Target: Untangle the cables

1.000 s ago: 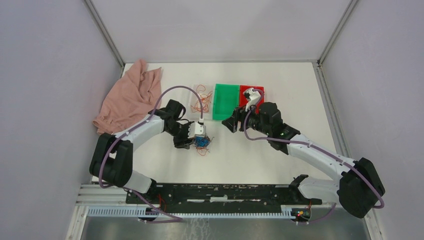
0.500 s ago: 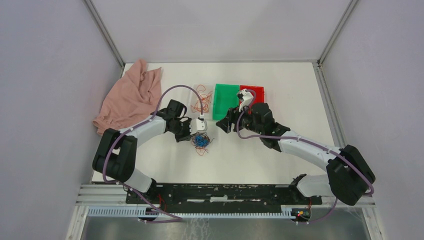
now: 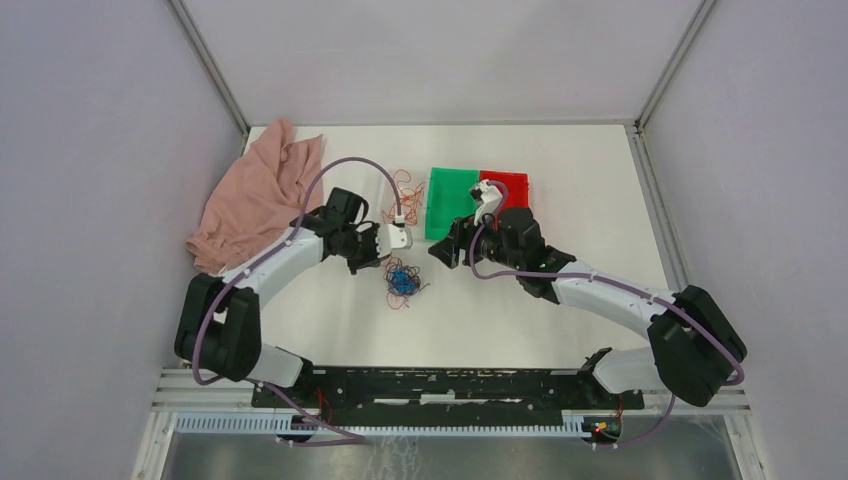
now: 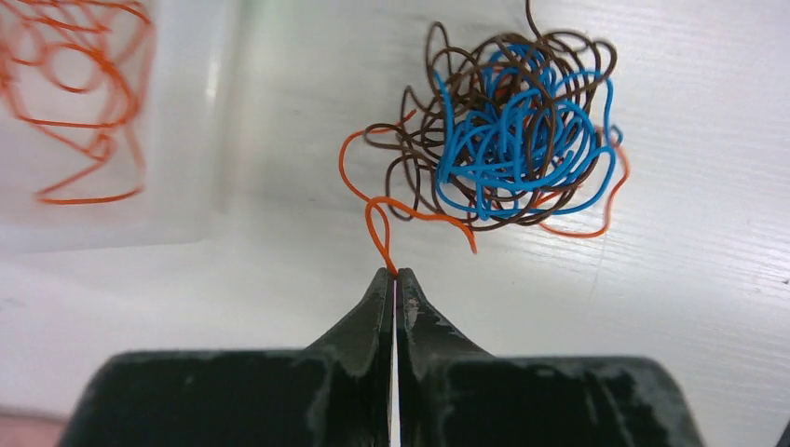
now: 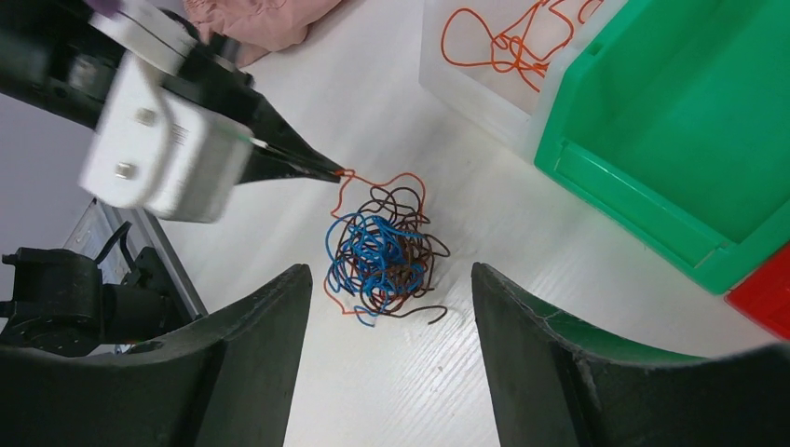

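The cables (image 3: 402,281) lie as one tangled ball of blue, dark brown and orange wire on the white table, between the two grippers. In the left wrist view the ball (image 4: 517,140) sits beyond my left gripper (image 4: 393,275), which is shut on an orange loop (image 4: 380,223) trailing from it. The right wrist view shows that pinched tip (image 5: 340,172) at the ball's upper left. My right gripper (image 5: 389,275) is open, its fingers standing wide on either side below the ball (image 5: 382,247), touching nothing. From above, the left gripper (image 3: 385,260) is left of the ball and the right gripper (image 3: 440,250) is to its right.
A clear tray (image 3: 388,200) holding loose orange wires stands behind the ball. Next to it are a green bin (image 3: 452,200) and a red bin (image 3: 510,188). A pink cloth (image 3: 260,190) lies at the back left. The green bin (image 5: 671,121) is close to my right fingers.
The left gripper has shut on the orange wire end and moved a little toward the back, still at the ball's edge. The right arm has moved only a little, still open.
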`<action>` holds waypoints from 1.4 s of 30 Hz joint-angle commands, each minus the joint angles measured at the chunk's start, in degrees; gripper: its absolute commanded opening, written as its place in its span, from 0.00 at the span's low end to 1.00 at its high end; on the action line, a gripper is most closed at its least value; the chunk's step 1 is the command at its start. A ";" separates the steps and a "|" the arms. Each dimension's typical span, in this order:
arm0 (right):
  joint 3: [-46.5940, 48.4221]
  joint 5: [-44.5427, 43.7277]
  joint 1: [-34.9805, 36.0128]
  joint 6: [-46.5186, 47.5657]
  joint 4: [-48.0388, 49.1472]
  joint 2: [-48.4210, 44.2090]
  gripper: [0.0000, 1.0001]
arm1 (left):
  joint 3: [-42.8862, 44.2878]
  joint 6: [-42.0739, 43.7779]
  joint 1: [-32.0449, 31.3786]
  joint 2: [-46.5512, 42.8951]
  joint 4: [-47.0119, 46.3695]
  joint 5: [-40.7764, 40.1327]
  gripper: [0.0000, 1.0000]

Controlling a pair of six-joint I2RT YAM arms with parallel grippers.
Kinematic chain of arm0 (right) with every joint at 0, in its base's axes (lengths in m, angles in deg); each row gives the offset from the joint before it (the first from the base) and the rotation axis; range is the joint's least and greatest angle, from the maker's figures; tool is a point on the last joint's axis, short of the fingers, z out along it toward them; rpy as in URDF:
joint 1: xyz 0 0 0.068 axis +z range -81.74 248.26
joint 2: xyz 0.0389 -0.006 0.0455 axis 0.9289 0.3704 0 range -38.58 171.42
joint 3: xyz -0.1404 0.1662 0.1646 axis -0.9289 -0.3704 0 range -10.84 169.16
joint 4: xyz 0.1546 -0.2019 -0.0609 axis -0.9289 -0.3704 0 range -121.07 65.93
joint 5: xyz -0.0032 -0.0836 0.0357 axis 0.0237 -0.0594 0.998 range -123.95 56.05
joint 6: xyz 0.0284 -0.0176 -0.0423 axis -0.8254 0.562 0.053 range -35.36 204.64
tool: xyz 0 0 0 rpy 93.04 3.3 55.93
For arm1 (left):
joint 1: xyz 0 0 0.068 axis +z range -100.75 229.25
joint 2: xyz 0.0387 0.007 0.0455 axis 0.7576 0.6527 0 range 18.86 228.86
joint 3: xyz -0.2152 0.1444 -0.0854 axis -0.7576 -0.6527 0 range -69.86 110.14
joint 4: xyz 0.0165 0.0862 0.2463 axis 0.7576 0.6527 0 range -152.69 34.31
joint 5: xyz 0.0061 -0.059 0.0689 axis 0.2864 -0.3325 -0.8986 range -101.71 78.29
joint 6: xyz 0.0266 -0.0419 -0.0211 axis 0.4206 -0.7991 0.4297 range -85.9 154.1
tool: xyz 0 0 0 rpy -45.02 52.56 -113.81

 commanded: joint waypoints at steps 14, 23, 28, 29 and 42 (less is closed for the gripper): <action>0.08 2.58 2.12 0.50 8.52 -3.16 0.84 | 16.91 -4.63 0.18 -11.44 14.90 5.95 0.03; 7.05 4.43 6.36 3.38 11.34 -0.23 0.87 | 30.74 -14.39 -0.15 -13.78 18.37 14.48 0.03; 10.00 1.59 7.06 1.66 14.13 0.74 0.82 | 33.86 -18.97 -0.64 -15.45 18.28 19.11 0.03; 10.51 0.76 7.33 1.67 14.40 0.92 0.81 | 34.40 -19.94 -0.71 -15.51 18.28 19.84 0.03; 14.22 -0.40 10.71 1.54 15.26 6.77 0.73 | 46.82 -25.22 -1.69 -14.27 15.02 21.89 0.03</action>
